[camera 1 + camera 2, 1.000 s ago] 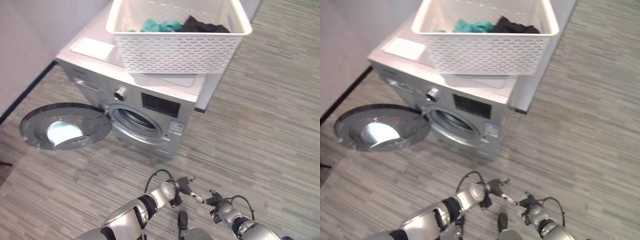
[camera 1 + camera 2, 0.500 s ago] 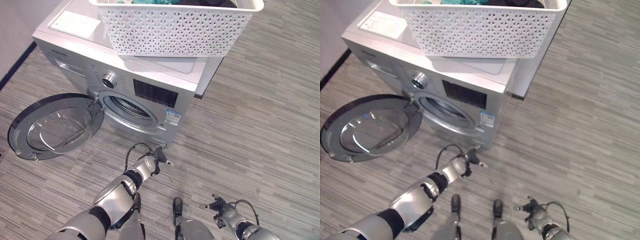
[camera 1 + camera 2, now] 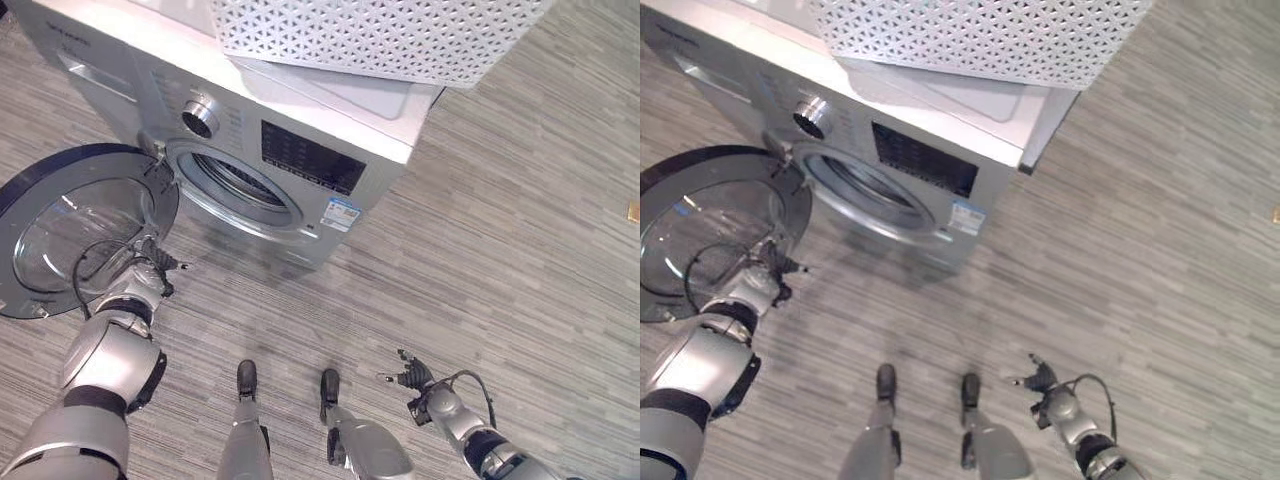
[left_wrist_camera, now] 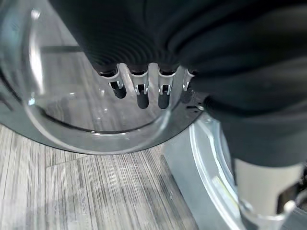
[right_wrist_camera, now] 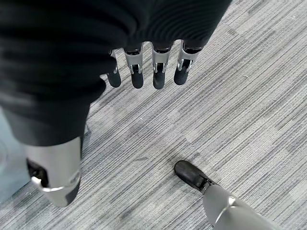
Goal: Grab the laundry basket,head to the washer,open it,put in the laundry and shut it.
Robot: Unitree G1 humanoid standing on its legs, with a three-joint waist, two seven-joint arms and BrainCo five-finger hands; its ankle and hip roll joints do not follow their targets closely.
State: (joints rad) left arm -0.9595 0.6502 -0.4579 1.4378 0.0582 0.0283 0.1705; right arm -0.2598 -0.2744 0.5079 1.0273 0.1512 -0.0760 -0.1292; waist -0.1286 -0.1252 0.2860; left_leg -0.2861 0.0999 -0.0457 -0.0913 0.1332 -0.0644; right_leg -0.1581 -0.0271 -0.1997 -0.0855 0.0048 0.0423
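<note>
Washer door swung wide, drum exposed; laundry basket parked on the washer's top. Left robot hand at the door's rim, fingers relaxed, empty. Right robot hand low over the floor, loose, empty. Loading and shutting remain.

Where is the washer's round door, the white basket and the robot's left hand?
round door (image 3: 60,215), left eye view, on its glass pane.
white basket (image 3: 390,35), left eye view, on its patterned side wall.
left hand (image 3: 148,272), left eye view, on the back of the hand.
</note>
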